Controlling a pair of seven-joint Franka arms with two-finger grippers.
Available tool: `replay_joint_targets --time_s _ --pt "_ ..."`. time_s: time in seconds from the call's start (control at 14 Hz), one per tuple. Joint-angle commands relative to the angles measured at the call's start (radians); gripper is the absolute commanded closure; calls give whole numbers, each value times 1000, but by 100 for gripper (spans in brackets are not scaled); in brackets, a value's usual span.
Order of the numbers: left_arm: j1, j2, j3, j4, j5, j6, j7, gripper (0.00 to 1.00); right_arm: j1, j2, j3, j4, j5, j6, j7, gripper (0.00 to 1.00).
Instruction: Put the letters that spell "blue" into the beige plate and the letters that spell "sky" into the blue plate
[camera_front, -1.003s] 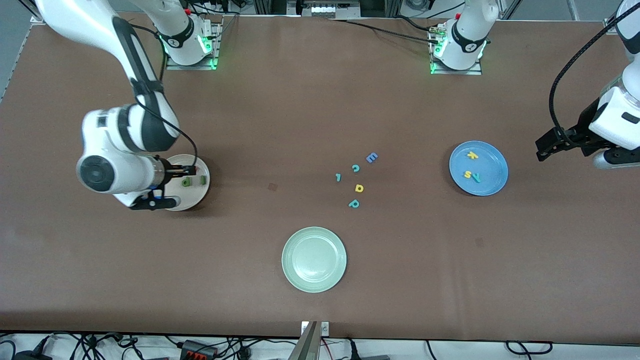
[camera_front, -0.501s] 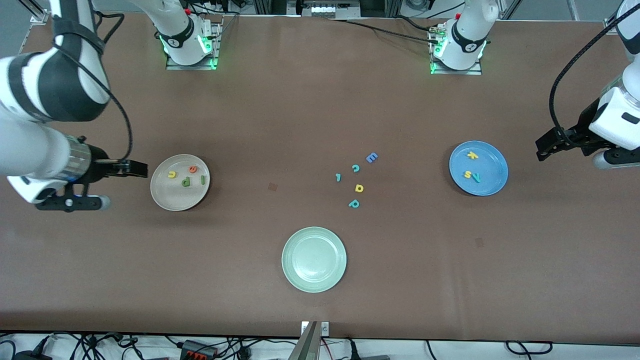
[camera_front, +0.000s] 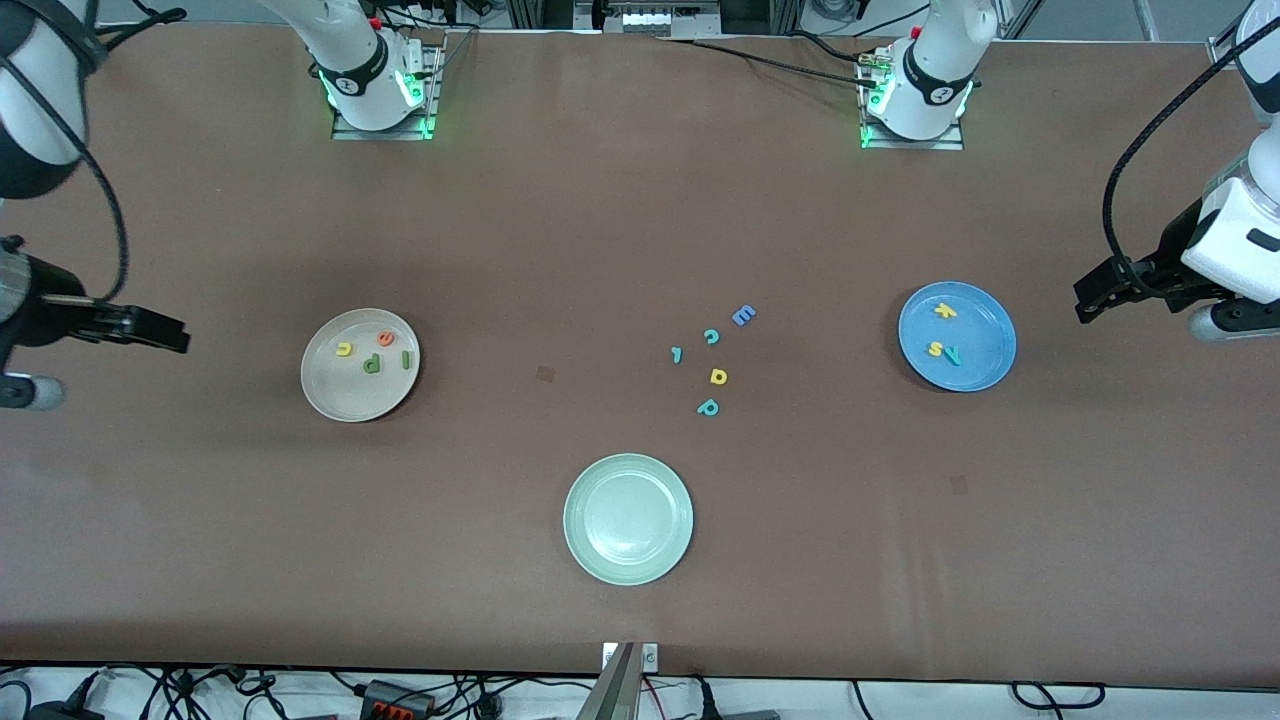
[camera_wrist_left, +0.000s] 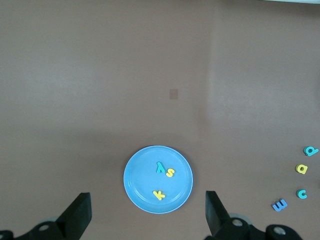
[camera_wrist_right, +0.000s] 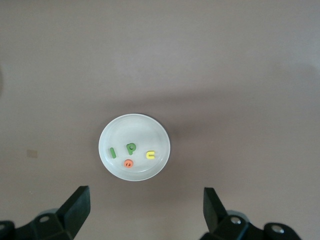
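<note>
The beige plate (camera_front: 338, 396) (camera_wrist_right: 120, 131) holds the dark green b (camera_front: 371, 365) (camera_wrist_right: 131, 148), dark green l (camera_front: 406, 360) (camera_wrist_right: 113, 152), yellow u (camera_front: 344, 349) (camera_wrist_right: 150, 155) and orange e (camera_front: 385, 339) (camera_wrist_right: 128, 163). In the blue plate (camera_front: 988, 330) (camera_wrist_left: 141, 175) lie the yellow k (camera_front: 944, 311) (camera_wrist_left: 158, 194), yellow s (camera_front: 935, 349) (camera_wrist_left: 170, 173) and teal y (camera_front: 953, 353) (camera_wrist_left: 160, 167). My right gripper (camera_front: 172, 339) (camera_wrist_right: 145, 200) hangs open and empty over bare table beside the beige plate, toward the right arm's end. My left gripper (camera_front: 1086, 303) (camera_wrist_left: 147, 202) waits open and empty beside the blue plate.
A pale green plate (camera_front: 628, 560) sits near the front edge, with nothing in it. Loose letters lie mid-table between the two filled plates: blue E (camera_front: 743, 315), teal c (camera_front: 711, 336), a small teal piece (camera_front: 676, 354), yellow a (camera_front: 718, 376), teal p (camera_front: 708, 407).
My right arm has pulled away from over the beige plate toward its own end of the table, uncovering the letters in it. The left arm has not moved.
</note>
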Motion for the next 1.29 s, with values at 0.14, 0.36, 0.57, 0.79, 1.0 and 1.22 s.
replay_joint_targets --time_s 0.14,0.36,0.57,0.79,1.0,1.22 --pt "3 14 -1 33 17 -21 8 0 -135 -83 135 -8 -5 -10 -42 0" --pt "3 14 -1 33 17 -21 8 0 -243 -186 252 -178 -29 79 -44 0" --pt "2 14 -1 33 20 -21 8 0 -268 -195 300 -180 -60 74 -44 0" --pt "3 14 -1 33 20 -21 8 0 -268 -212 300 -206 -88 56 -64 0" --pt "3 16 0 33 17 -21 8 0 -268 -305 302 -362 -88 123 -62 0" --pt "2 16 0 33 17 -21 7 0 -268 -419 302 -549 -88 225 -64 0"
